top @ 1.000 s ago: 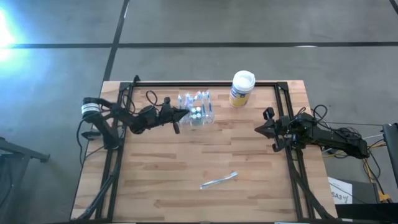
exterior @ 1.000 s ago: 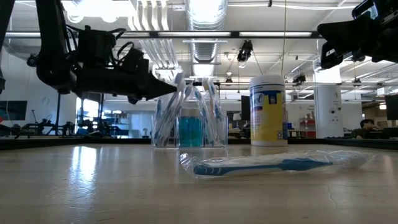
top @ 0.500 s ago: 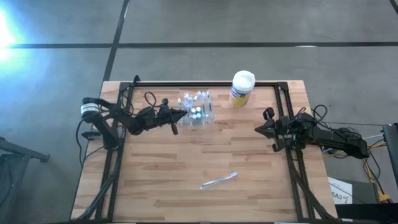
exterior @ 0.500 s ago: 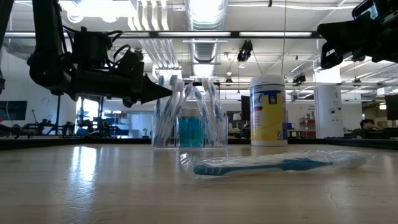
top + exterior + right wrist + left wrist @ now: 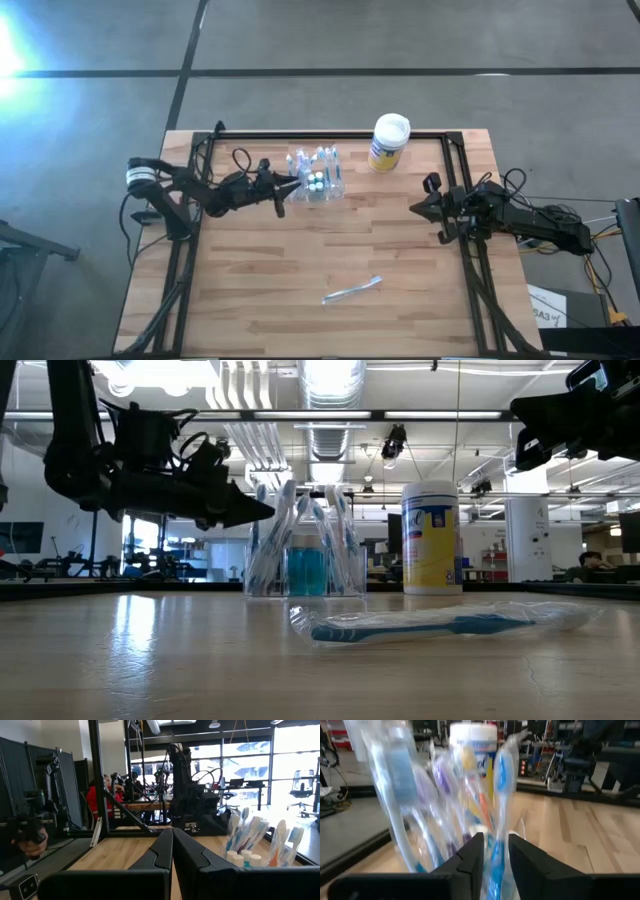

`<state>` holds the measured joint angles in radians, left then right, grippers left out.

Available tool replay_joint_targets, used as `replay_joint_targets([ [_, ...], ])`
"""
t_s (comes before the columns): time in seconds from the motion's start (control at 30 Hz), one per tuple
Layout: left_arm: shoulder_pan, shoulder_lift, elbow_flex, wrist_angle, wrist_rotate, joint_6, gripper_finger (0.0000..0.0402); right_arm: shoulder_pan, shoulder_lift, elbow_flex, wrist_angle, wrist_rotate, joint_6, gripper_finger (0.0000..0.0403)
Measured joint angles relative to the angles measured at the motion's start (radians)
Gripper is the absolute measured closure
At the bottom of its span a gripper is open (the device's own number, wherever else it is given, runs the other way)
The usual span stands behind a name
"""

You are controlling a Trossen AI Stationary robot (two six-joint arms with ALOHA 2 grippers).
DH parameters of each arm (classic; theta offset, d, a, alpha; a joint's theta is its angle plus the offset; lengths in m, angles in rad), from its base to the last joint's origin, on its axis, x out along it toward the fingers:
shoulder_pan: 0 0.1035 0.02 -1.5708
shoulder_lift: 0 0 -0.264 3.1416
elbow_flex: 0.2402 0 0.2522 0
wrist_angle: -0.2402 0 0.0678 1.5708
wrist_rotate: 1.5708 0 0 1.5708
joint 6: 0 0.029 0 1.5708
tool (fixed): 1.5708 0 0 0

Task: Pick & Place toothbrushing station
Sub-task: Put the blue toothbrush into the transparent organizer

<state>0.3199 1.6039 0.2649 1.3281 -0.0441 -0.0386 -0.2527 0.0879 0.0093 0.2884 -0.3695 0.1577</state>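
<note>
The toothbrushing station [image 5: 316, 178], a see-through holder stuffed with toothbrushes, stands upright on its base at the table's far middle; it also shows in the low view [image 5: 305, 545]. My left gripper [image 5: 293, 184] points level at the station's left side, its fingers a little apart [image 5: 495, 851], and the holder [image 5: 445, 795] fills the view just past them. At the table's right edge my right gripper [image 5: 418, 207] waits shut [image 5: 172, 840], well away from the station [image 5: 260, 842]. My left gripper has its fingertips [image 5: 475, 851] right at the station's left side, coming in level from the table's left. I cannot tell whether they touch the plastic.
A yellow-and-blue canister with a white lid [image 5: 388, 142] stands to the right of the station by the far edge. A toothbrush in a clear wrapper [image 5: 352, 290] lies near the front edge. Bare wood lies between them. A black frame [image 5: 330, 134] runs along the table's sides.
My left gripper's tip has drawn back a little from the station toward the table's left and sunk slightly. The station stands where it was.
</note>
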Motion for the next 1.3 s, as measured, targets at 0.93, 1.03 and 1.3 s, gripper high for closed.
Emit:
replay_joint_targets([
  [0.93, -0.301, -0.551, -0.013, -0.200, 0.615, -0.160, 0.0352, 0.000, 0.000, 0.000, 0.001, -0.006, 0.008, 0.0394],
  [1.03, -0.395, -0.563, -0.013, -0.201, 0.622, -0.153, 0.0379, 0.000, 0.000, 0.000, 0.001, -0.006, 0.008, 0.0394],
  [1.3, -0.642, -0.584, 0.020, -0.208, 0.444, -0.033, 0.0392, 0.000, 0.000, 0.000, 0.001, -0.006, 0.008, 0.0394],
])
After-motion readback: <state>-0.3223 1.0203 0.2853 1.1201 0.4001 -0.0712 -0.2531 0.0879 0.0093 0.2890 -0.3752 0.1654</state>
